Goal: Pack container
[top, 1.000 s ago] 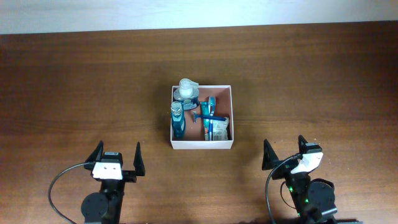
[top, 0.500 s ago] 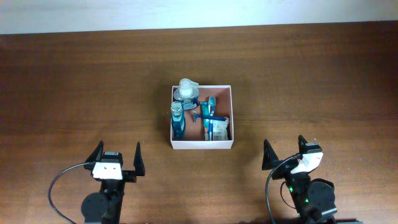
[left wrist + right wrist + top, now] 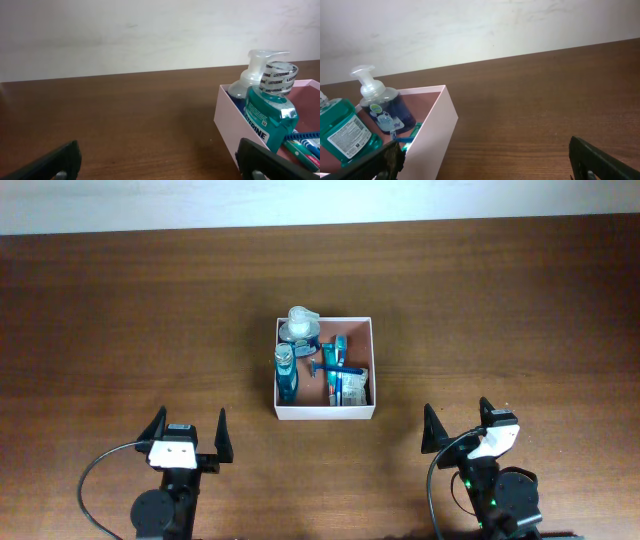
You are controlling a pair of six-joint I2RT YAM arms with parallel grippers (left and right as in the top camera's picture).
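Observation:
The container (image 3: 325, 413), a shallow white-walled box with a reddish-brown inside, sits at the table's middle. Inside it lie a teal mouthwash bottle (image 3: 287, 372), a clear pump bottle (image 3: 299, 326), a blue razor (image 3: 330, 370) and a toothpaste tube (image 3: 347, 387). My left gripper (image 3: 188, 433) rests open near the front edge, left of the box, with nothing between its fingers. My right gripper (image 3: 459, 424) stands open at the front right, also empty. The left wrist view shows the container's wall (image 3: 227, 117) and mouthwash bottle (image 3: 267, 117) to the right. In the right wrist view the container's wall (image 3: 437, 132) is at left.
Dark wooden table (image 3: 120, 320) all around the box. A pale wall (image 3: 125, 35) runs behind the table's far edge. Black cables (image 3: 95, 470) loop beside each arm base at the front.

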